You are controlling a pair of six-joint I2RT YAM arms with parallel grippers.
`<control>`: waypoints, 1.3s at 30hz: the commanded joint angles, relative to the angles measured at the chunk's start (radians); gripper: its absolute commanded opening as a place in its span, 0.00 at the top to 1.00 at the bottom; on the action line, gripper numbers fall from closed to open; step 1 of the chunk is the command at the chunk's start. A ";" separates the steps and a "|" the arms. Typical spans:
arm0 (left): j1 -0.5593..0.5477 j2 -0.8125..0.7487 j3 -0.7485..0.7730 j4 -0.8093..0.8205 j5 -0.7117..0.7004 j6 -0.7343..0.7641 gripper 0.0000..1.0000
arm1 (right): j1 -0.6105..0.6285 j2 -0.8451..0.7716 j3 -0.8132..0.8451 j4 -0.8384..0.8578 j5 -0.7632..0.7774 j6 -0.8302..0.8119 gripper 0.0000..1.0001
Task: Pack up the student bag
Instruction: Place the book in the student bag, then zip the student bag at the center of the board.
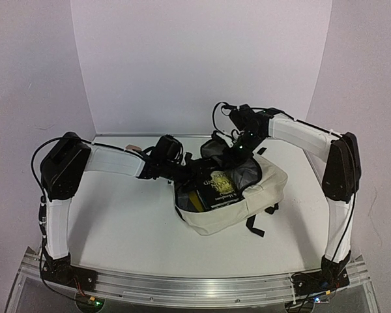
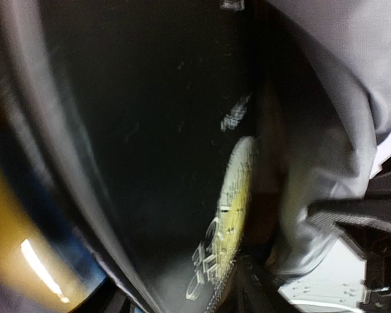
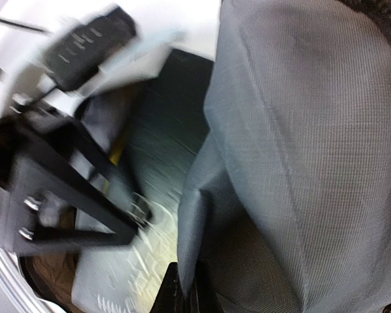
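1. The bag (image 1: 228, 218) lies in the middle of the tabletop (image 1: 130, 228), between the two arms. Its mouth gapes upward and toward the left arm.
2. Bare white tabletop runs along the bag's near side and out to its left. The white walls stand well apart from it.
3. The left hand (image 1: 184, 174) sits at the left edge of the mouth, close against a book (image 1: 216, 186). Its wrist view is blurred and filled by the dark cover, so I cannot tell whether the fingers are spread or together.
4. The right hand (image 1: 238, 149) is at the far rim, its fingers pressed together and pinching a fold of the lining (image 3: 300, 130).
5. The lining is grey, finely woven and softly creased. The book is flat, stiff and glossy black with gold lettering, and it lies tilted inside the mouth.
6. The bag's shell is soft cream cloth, slumped and rounded along its near side. Black straps (image 1: 255, 227) trail from the near right side onto the tabletop.
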 commanded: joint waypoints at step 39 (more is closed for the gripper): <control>0.085 0.175 0.461 -0.708 -0.388 0.745 0.65 | -0.042 -0.213 -0.179 0.020 -0.070 -0.062 0.99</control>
